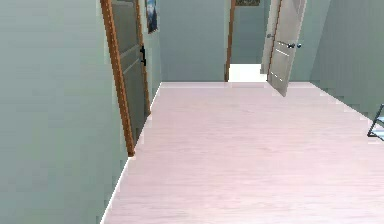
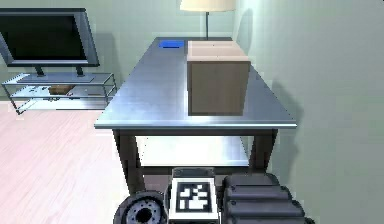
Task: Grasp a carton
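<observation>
Okay, the carton point(image 2: 218, 78) sits on the table point(image 2: 150, 100) right beside you, so you're at the reach step: raise up and extend toward it, though you can't tell if the gripper point(image 2: 140, 212) holds anything.

The carton point(image 2: 218, 78) is a plain brown cardboard box with a lighter top and a darker near face. It stands upright and square on the grey table point(image 2: 150, 100), toward the arm side view's right, close to that edge of the tabletop.
</observation>
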